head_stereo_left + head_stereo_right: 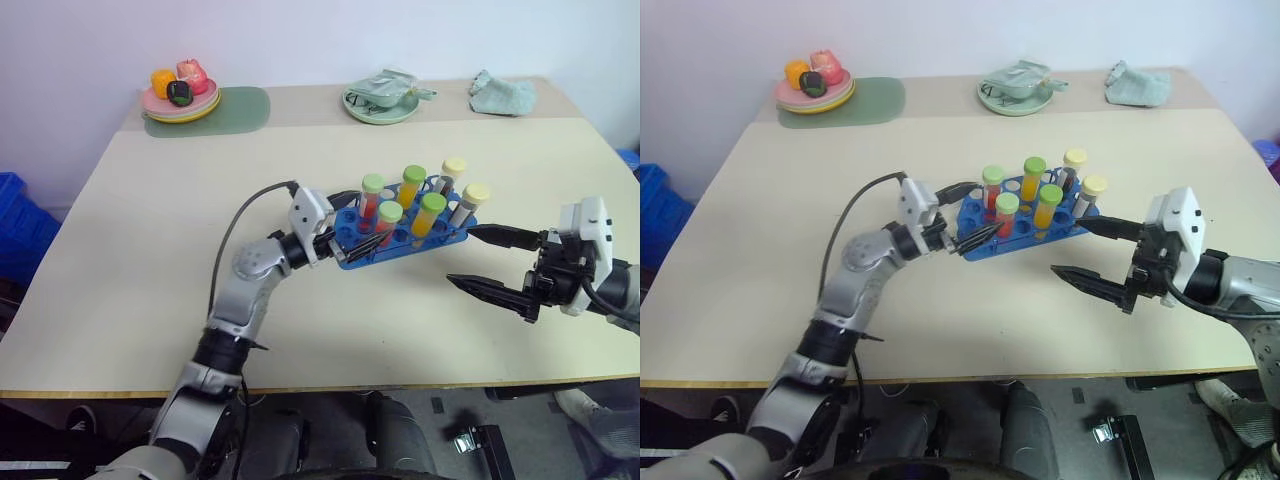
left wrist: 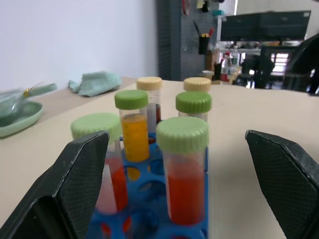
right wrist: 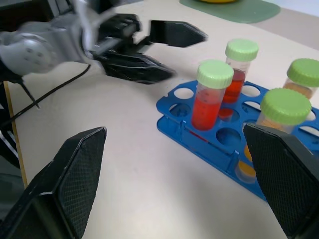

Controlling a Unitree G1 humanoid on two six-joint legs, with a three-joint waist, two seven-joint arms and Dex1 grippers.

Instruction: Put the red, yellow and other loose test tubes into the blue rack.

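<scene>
The left arm reaches forward with its elbow bent, and the left gripper (image 1: 352, 222) points to the right and a bit ahead. Its two black fingers (image 2: 82, 174) are spread wide apart with nothing between them. The right arm comes in from the side, and the right gripper (image 1: 480, 260) points left toward the left gripper, its fingers (image 3: 75, 179) wide apart and empty too.

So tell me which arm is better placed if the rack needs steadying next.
Left, probably. The left gripper is open right at the near end of the blue rack, which holds six capped tubes. The right gripper is open too, but stands apart from the rack's other end, over bare table.
</scene>
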